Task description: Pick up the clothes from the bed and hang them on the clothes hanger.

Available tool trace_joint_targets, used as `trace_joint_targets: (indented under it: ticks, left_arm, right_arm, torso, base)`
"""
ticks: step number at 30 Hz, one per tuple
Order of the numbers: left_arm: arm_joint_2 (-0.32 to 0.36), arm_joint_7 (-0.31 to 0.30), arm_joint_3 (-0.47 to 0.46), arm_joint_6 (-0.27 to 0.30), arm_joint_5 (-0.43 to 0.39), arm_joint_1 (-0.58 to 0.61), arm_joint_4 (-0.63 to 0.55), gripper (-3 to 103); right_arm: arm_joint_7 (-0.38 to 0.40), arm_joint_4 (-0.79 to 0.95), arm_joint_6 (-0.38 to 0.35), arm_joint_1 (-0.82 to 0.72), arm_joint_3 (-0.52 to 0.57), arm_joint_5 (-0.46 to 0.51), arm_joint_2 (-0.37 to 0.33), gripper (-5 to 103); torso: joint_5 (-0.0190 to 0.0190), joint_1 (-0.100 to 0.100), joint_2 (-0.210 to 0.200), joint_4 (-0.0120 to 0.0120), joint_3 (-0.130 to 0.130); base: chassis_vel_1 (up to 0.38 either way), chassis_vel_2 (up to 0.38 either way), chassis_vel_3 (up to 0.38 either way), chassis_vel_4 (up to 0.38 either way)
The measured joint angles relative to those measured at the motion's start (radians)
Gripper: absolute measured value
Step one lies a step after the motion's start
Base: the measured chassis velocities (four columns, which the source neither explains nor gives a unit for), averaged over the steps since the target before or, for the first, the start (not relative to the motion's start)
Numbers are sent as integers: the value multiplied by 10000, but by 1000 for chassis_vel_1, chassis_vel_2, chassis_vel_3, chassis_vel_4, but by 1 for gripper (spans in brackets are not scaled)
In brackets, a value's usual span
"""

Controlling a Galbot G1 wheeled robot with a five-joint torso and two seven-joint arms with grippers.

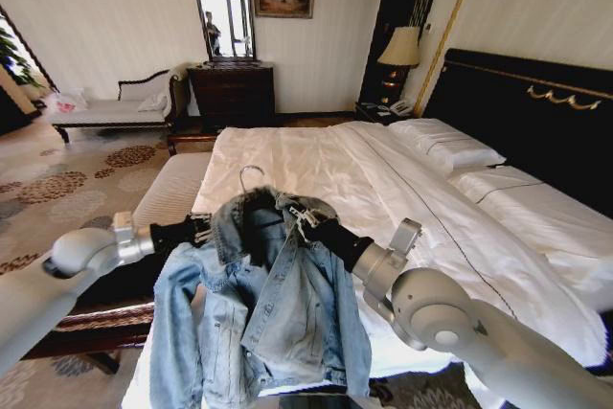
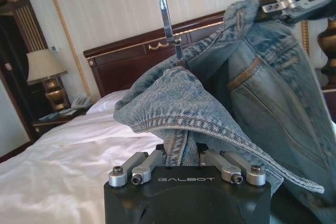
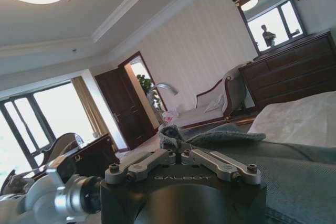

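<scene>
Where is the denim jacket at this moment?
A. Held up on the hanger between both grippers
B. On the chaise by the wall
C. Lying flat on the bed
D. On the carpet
A: the jacket hangs draped on the hanger, above the edge of the bed, with the left gripper shut on one shoulder and the right gripper shut on the other.

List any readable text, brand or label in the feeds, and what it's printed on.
"GALBOT" on the black housing of the left hand, which grips the denim jacket.
"GALBOT" on the black housing of the right hand.
No label readable on the jacket or the hanger's hook.
</scene>
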Motion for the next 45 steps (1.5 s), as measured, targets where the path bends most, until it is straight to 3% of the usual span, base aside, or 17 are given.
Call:
trace_joint_targets:
  ticks: [6, 13, 17, 24, 31, 35, 38, 45]
  left_arm:
    - [-418, -306, 1223, 252, -7, -1257, 229, 20]
    - [-464, -389, 1887, 337, -237, -2328, 672, 21]
    - [-516, -536, 2744, 341, -375, -3468, 1099, 23]
    - [-616, -651, 2824, 342, -445, -3686, 1230, 23]
    - [-275, -662, 2309, 333, -517, -3251, 755, 23]
    - [-40, -636, 1405, 287, -517, -2341, 379, 23]
    - [275, -485, 48, 156, -511, -1011, 79, 23]
    - [643, -321, -1325, -25, -495, 499, -397, 23]
  right_arm:
    - [-619, -8, -123, -423, -8, -382, -278, 0]
    - [-1120, -18, -294, -1002, -232, -964, -261, 0]
    - [-1616, -19, -491, -1201, -466, -1419, -209, 0]
    - [-2389, -20, -693, -1652, -605, -2760, -389, 0]
    - [-3047, -449, -796, -1627, -1337, -4435, -159, 0]
    - [-3111, -1390, -612, -1546, -1725, -5307, 189, 0]
    - [-3217, -1943, -407, -1576, -2022, -6076, 412, 0]
    - [-3172, -2376, -315, -1494, -2358, -6790, 772, 0]
  torso:
    - [-2, 0, -1, 1, 0]
    - [-3, -2, 0, 0, 0]
    - [-1, 0, -1, 1, 0]
    - [-3, -1, 0, 0, 0]
    - [-3, -2, 0, 0, -2]
    - [-2, -2, 0, 1, -2]
    - [-3, -1, 0, 1, -1]
    - [-3, -3, 0, 3, -3]
  base:
    - [0, 0, 0, 0]
    - [0, 0, 0, 0]
    - [0, 0, 0, 0]
    - [0, 0, 0, 0]
    - [0, 0, 0, 0]
    - [0, 0, 0, 0]
    - [0, 0, 0, 0]
    - [0, 0, 0, 0]
